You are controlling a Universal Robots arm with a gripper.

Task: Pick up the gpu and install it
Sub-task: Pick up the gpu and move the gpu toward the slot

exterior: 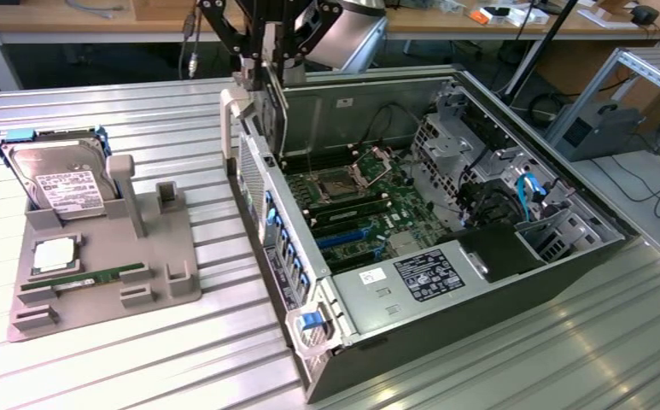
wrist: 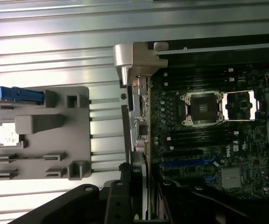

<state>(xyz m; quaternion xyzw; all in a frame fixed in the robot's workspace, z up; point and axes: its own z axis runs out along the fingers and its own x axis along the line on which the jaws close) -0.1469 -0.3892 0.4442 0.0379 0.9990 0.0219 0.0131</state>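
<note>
Evidently, fingers clamped on gpu, card seen edge-on at computer case rear wall, arm cut off

The arm runs off the exterior view's top edge. In the wrist view the gpu presents just 1 thin edge, its faces hidden and its near end lost between the dark fingers of the gripper, while the computer case runs past the picture's edge. Print on the hard drive's label is too small to read.

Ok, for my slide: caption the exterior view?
Fingers hold thin black card with silver bracket over open black computer case.
</note>
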